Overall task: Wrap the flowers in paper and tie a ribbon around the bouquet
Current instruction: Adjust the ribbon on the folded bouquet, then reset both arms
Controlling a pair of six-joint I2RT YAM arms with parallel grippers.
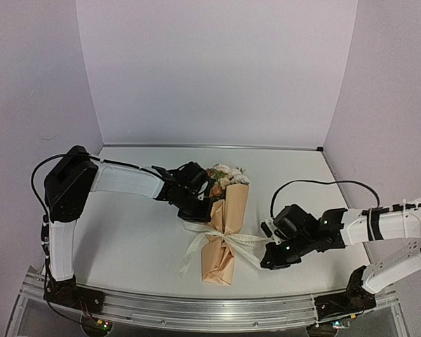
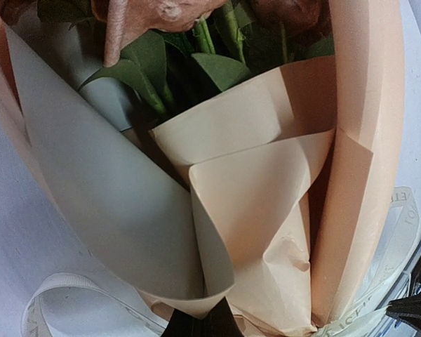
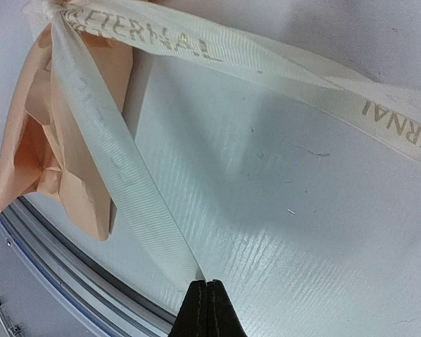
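The right jaws are clenched on one strand of the long creamy-white satin ribbon with printed lettering (image 3: pixel 130 189). They hold it taut toward the near right corner of the white desk (image 1: pixel 140 232), probably to tighten the knot. The left jaws are closed too, at the folded edge of the peach-tan kraft paper (image 2: pixel 266 210). Whether they truly pinch it is hard to make out, but they seem placed to steady the wrap against that pull.

The slim paper-cone bouquet (image 1: pixel 231 207) lies mid-desk, narrow end toward the near edge, with the ribbon tied around its waist. The faded pink, rust and cream roses (image 1: pixel 226 175) point toward the far edge. The left wrist view cuts off their heads, and the knot sits half out of frame in the right wrist view.
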